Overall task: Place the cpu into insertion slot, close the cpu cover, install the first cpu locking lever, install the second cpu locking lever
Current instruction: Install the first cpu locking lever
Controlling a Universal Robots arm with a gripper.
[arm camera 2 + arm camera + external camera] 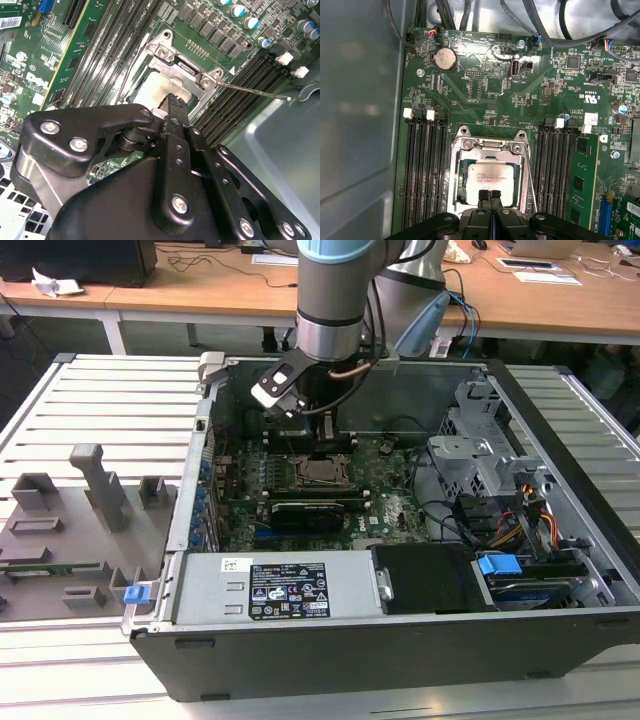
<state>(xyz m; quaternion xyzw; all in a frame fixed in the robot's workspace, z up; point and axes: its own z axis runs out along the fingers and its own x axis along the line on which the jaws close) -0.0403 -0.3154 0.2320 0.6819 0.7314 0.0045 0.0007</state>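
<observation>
The cpu [488, 175] lies flat in the insertion slot [454, 165] on the green board, its silver top showing. The cpu cover [490, 145] is down around it, framing the chip [150, 90] through its cut-out. A thin wire locking lever [531, 175] stands off from the socket's corner and reaches out over the memory slots [260, 92]. My gripper [490, 194] is shut with nothing between its fingers, its tips right over the chip's near edge [174, 101]. In the exterior view the gripper [322, 447] hangs just above the socket [322, 472] inside the open case.
Long memory slots [425, 170] flank the socket on both sides. A long black card [305, 510], a power supply [270, 590], a metal drive cage [480, 455] and loose cables [530, 525] crowd the case. Grey fixtures [95, 490] stand on the table at the exterior view's left.
</observation>
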